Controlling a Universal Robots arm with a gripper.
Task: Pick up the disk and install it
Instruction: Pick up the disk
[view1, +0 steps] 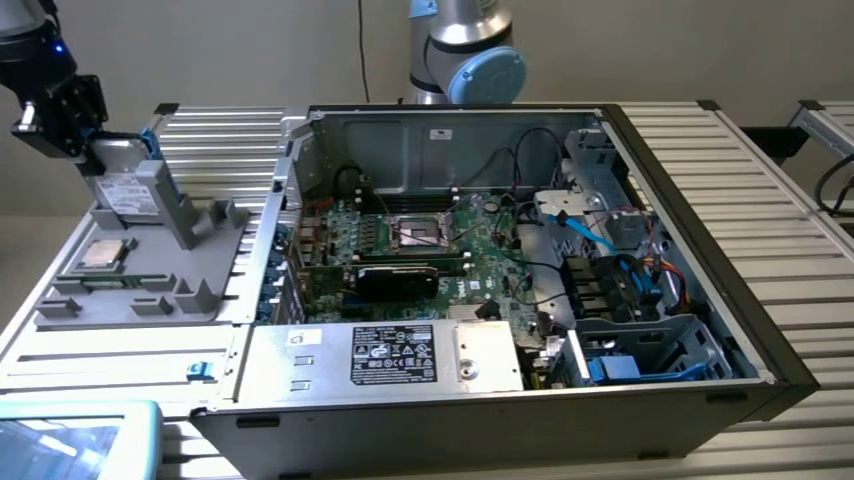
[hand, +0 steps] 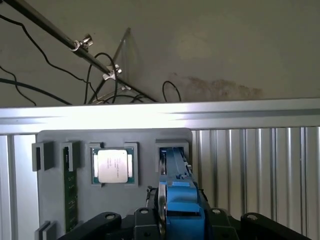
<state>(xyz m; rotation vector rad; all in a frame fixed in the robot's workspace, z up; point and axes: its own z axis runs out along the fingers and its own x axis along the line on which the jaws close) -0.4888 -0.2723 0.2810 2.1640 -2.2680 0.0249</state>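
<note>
1. Pincer (view1: 104, 150) hangs at the far end of the exterior view's left, pointing down from a black wrist. It is clenched on the top edge of the disk (view1: 127, 190).
2. The arm's base joints (view1: 461, 50), silver with a blue cap, rise behind the open computer case (view1: 707, 200).
3. The disk stands upright, its lower end at a slot in the grey holder (view1: 147, 290). The holder is left of the case, on the ribbed metal table (view1: 774, 190).
4. The disk is flat silver-grey metal with a white label. In the wrist view it runs edge-on (hand: 182, 200) between the pincer's black halves (hand: 180, 217), with a blue plastic rail along it.
5. The matte moulded holder (hand: 50, 200) also carries a square, shiny processor chip (hand: 112, 166) and a green memory stick (hand: 70, 195).
</note>
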